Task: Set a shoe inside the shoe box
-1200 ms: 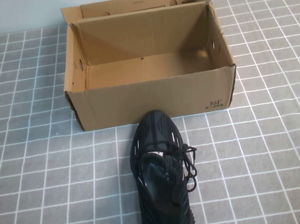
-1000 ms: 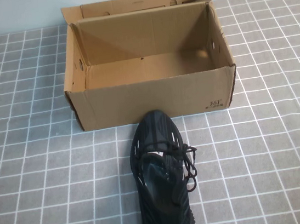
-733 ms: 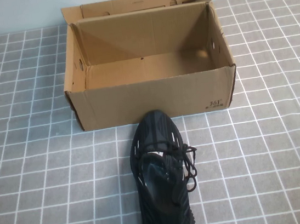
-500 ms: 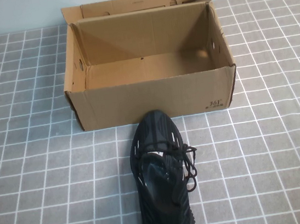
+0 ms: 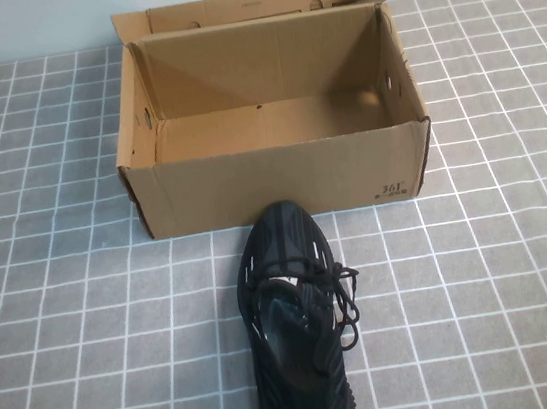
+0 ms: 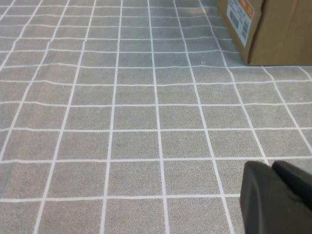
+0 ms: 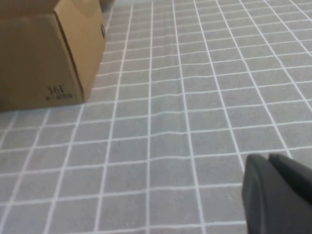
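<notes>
Fingers (image 6: 273, 197) of the left gripper (image 6: 271, 168) are pressed together, holding nothing, low over the tabletop (image 5: 505, 275) at about eight o'clock from the shoe. Right gripper (image 7: 268, 158) hangs likewise with its matte black fingers (image 7: 273, 195) closed and empty, at roughly four o'clock. Between them, well apart from both, the black mesh shoe (image 5: 297, 327) lies with loose laces, toe at twelve o'clock touching the shoe box (image 5: 275, 179). That corrugated brown cardboard rectangle stands open-topped on the grey, white-gridded cloth.
</notes>
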